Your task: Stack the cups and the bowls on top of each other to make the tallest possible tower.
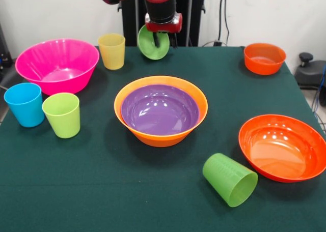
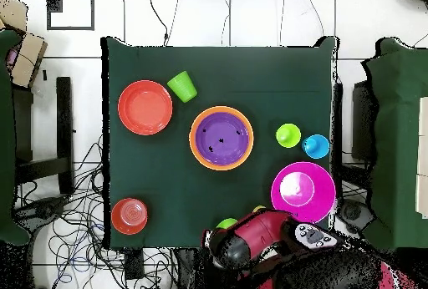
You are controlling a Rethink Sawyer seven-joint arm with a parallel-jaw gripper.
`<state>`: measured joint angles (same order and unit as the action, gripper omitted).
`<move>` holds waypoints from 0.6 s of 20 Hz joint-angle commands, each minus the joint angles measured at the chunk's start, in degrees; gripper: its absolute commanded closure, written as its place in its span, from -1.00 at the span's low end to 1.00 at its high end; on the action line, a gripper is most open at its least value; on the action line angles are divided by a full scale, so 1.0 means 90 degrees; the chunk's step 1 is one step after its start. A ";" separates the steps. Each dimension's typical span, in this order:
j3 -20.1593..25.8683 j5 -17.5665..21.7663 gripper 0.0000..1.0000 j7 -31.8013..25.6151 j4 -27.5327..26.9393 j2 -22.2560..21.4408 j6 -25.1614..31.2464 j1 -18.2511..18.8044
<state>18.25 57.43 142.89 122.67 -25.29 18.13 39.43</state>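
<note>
The tower point(image 1: 161, 111), so far a purple bowl point(image 1: 160, 109) nested in the large orange bowl point(image 1: 196, 97) at the table's point(image 1: 127, 191) centre, sits well apart from the gripper point(image 1: 156, 39), clamped on the tilted small green bowl point(image 1: 151, 44) above the far edge.

One bowl point(image 1: 160, 110) sits nested in a larger bowl point(image 1: 196, 92) mid-table point(image 1: 153, 191), a tipped cup point(image 1: 229, 179) before them.

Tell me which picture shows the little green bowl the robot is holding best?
The front view. There the small green bowl hangs tilted on its side in the gripper, plainly visible. In the overhead view only a green sliver peeks out beside the arm.
</note>
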 commanded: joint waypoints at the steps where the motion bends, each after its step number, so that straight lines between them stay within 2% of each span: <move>1: 0.0647 -0.0088 -1.00 -0.1299 -0.0019 -0.0227 0.0692 0.0007; 12: 0.0606 0.0090 -1.00 -0.1160 -0.0141 -0.0034 0.0563 -0.0058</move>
<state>18.92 57.45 142.89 123.89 -27.50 18.51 39.49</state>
